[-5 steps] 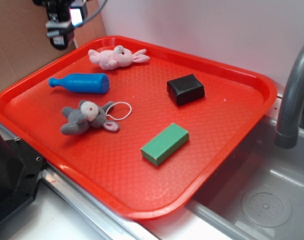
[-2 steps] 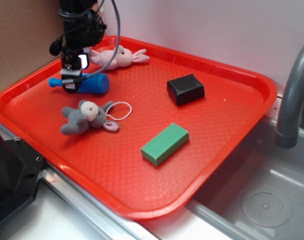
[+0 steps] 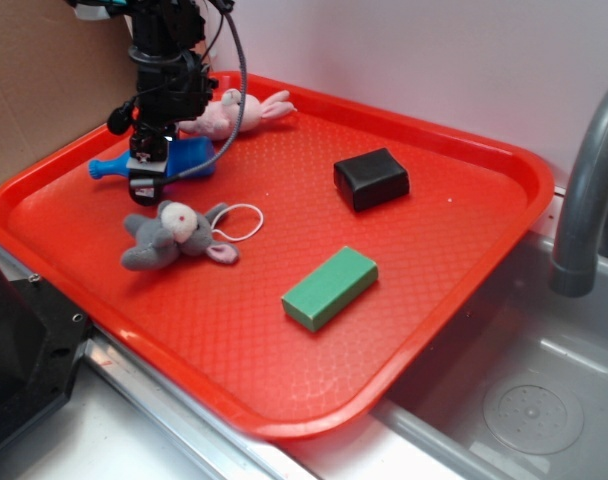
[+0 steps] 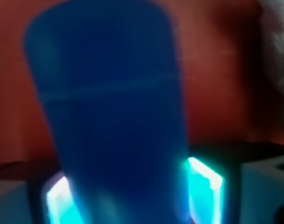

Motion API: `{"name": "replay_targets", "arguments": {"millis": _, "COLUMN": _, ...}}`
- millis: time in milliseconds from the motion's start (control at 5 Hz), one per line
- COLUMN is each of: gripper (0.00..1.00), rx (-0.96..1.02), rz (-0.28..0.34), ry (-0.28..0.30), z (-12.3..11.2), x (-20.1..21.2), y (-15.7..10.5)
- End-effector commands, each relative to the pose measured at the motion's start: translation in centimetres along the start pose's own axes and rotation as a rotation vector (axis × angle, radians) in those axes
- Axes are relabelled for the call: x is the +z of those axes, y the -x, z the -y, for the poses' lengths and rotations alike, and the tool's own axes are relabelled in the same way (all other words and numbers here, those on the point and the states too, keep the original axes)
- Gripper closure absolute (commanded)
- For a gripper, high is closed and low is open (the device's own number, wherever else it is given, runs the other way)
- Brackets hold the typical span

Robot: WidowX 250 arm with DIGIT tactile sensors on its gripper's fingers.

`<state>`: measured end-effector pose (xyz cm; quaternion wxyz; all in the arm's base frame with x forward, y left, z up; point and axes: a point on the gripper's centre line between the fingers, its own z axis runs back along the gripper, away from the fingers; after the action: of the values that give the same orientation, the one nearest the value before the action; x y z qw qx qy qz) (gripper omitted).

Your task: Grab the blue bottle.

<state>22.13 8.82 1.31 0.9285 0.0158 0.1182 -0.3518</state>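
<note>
Exterior view: gripper has descended onto the blue bottle, nudging it slightly. Wrist view shows the fingers straddling its body, apparently touching; a firm hold cannot be confirmed.

No readable text, no labels, no brand marks, no numbers, no signs anywhere

The tray was bright red-orange with a fine pebbled texture. At its ten o'clock lay the bottle, a vivid blue; in the wrist view the bottle filled the frame in deep blue, with glowing cyan patches at either side of its base. The gripper was black. The rabbit at eleven o'clock was pale pink, the mouse grey with pink ears and a white loop. The box was black, the block green.
</note>
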Motion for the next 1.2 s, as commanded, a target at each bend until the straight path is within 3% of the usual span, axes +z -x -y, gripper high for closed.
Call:
{"name": "replay_targets", "arguments": {"millis": 0, "gripper": 1.00, "rx": 0.286, "rz": 0.113, "ry": -0.052, "z": 0.4, "x": 4.6, "y": 0.0}}
{"name": "replay_targets", "arguments": {"millis": 200, "gripper": 1.00, "rx": 0.557, "rz": 0.201, "ry": -0.134, "z": 2.6, "x": 9.6, "y": -0.1}}
{"name": "replay_targets", "arguments": {"millis": 400, "gripper": 1.00, "rx": 0.792, "rz": 0.322, "ry": 0.018, "z": 6.3, "x": 15.1, "y": -0.5}}
{"name": "replay_targets", "arguments": {"millis": 600, "gripper": 1.00, "rx": 0.895, "rz": 0.398, "ry": 0.077, "z": 7.8, "x": 20.2, "y": 0.3}}
{"name": "replay_targets", "arguments": {"millis": 800, "gripper": 1.00, "rx": 0.882, "rz": 0.407, "ry": 0.055, "z": 8.4, "x": 25.1, "y": 1.3}}
{"name": "replay_targets", "arguments": {"millis": 1000, "gripper": 1.00, "rx": 0.899, "rz": 0.416, "ry": 0.029, "z": 8.4, "x": 27.2, "y": 2.0}}
